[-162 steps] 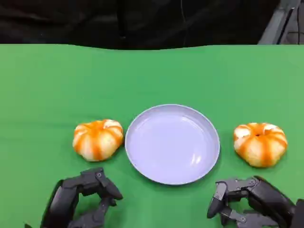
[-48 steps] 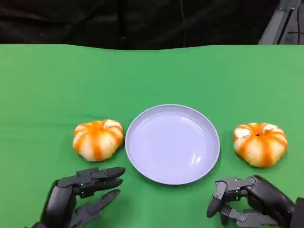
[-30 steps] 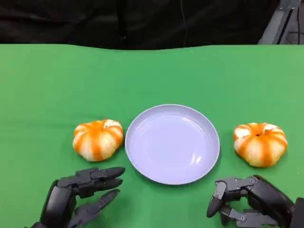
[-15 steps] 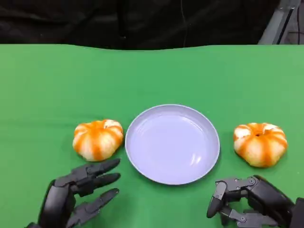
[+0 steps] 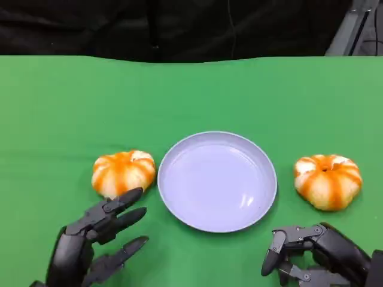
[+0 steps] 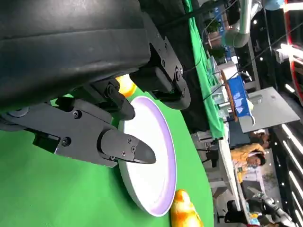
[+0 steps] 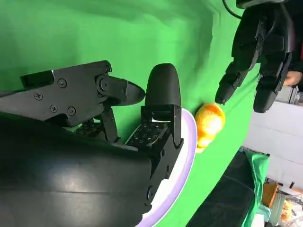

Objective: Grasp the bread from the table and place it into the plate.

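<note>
Left hand nearer left bread now — plate bare.

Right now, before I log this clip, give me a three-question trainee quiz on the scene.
1. True or false: the plate already holds bread.
2. Which hand has its fingers spread toward a bread? A) left hand B) right hand
3. Fill in: the left bread lies on the green ____.

Key: 1 false; the plate is empty, and the right bread also sits on the table. 2 A. 3 table.
</note>
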### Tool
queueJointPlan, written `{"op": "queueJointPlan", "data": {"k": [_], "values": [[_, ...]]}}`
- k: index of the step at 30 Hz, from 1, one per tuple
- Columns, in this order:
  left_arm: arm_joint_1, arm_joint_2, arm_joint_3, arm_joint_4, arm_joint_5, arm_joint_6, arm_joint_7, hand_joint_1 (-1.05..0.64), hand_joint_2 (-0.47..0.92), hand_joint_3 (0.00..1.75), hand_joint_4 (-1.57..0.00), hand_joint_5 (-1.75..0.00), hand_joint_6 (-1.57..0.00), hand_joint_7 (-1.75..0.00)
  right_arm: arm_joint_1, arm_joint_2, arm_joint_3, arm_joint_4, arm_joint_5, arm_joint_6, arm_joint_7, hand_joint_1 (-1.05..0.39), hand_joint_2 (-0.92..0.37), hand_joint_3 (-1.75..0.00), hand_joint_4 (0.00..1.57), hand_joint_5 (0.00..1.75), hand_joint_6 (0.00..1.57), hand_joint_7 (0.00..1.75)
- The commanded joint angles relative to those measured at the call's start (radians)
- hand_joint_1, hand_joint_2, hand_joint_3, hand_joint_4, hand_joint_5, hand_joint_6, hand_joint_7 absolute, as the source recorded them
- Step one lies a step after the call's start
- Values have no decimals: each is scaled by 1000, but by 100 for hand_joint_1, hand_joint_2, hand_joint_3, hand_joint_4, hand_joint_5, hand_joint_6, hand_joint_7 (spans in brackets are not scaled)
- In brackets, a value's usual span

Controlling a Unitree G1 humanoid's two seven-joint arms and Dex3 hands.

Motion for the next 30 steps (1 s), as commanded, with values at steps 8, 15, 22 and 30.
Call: {"op": "queueJointPlan", "data": {"k": [8, 15, 22, 30], "values": [[12, 10, 14, -11, -29, 10, -32, -28, 92, 8, -73, 0, -59, 0, -6, -18, -4, 7, 0, -23, -2, -5, -90, -51, 70, 159, 79, 109], [12, 11, 12, -12, -33, 11, -33, -28, 92, 8, -73, 0, -59, 0, -6, -18, -4, 7, 0, -24, -2, -5, -90, -51, 70, 159, 79, 109], [13, 10, 12, -16, -35, 12, -34, -29, 92, 8, -73, 0, -59, 0, -2, -18, -4, -4, 4, -8, 0, -4, -90, -51, 70, 159, 79, 109], [18, 9, 10, -26, -36, 18, -34, -28, 92, 7, -73, 0, -59, 0, 2, -19, -3, -13, 4, -1, 0, -4, -90, -52, 71, 159, 79, 109]]}}
